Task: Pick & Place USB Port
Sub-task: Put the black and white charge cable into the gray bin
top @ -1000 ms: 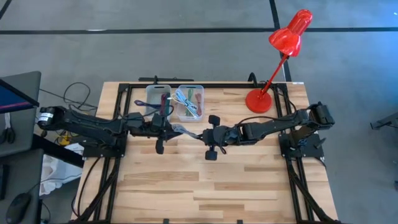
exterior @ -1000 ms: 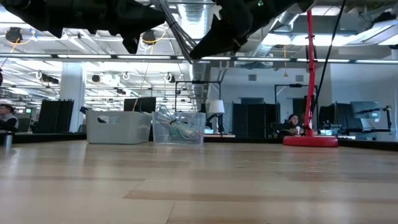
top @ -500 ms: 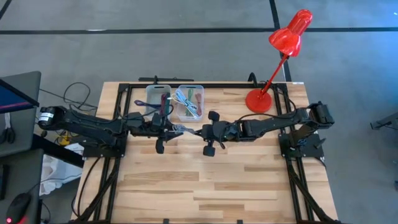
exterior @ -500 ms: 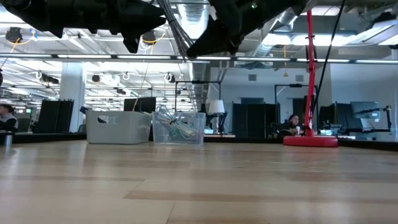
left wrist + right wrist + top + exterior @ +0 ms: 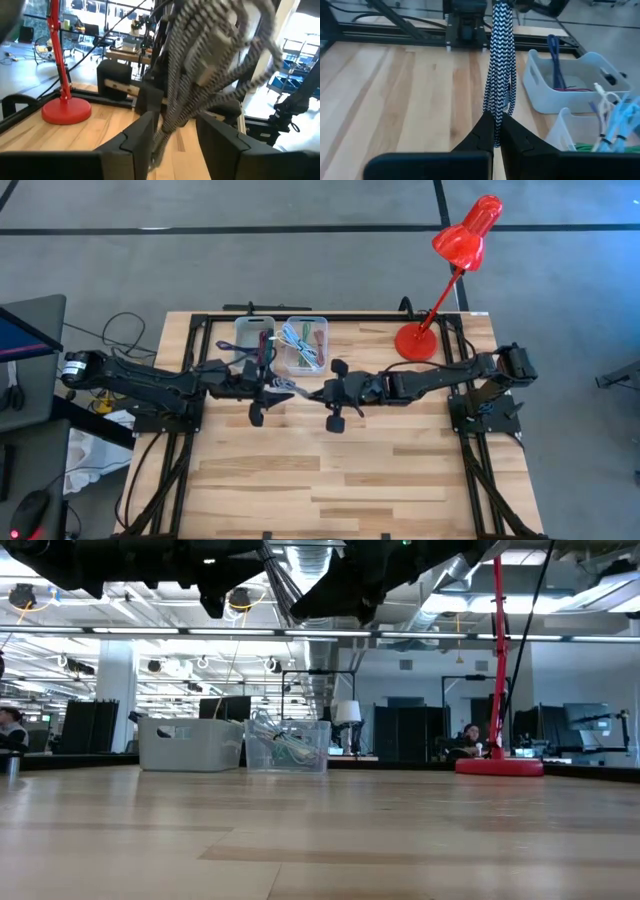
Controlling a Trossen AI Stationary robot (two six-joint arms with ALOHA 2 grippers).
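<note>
Overhead and table-level views share the red lamp [image 5: 440,290]

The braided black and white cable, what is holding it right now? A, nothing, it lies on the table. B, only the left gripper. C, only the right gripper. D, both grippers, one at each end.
C: the braided cable is pinched in the right gripper, and in the left wrist view it only runs between the open jaws of the left gripper, above the table.
</note>
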